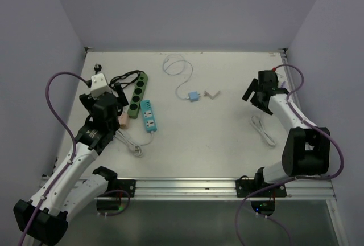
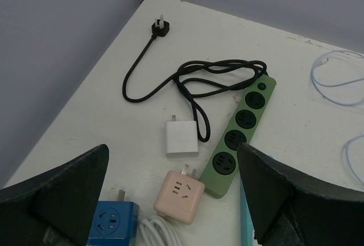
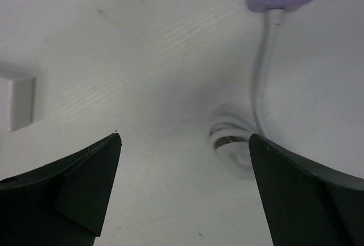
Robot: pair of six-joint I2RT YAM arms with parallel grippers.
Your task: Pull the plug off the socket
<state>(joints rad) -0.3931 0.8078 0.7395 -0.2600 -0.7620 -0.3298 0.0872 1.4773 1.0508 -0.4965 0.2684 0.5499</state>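
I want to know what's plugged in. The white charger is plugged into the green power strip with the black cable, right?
No. The white charger lies loose on the table beside the green power strip with the black cable, not plugged into it. The left wrist view shows it.

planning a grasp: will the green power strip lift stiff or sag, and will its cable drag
The green power strip looks like a rigid plastic bar, so it probably lifts stiff, though gripped at one end it may tilt. Its black cable lies in loose loops, so it will likely hang floppy and trail behind.
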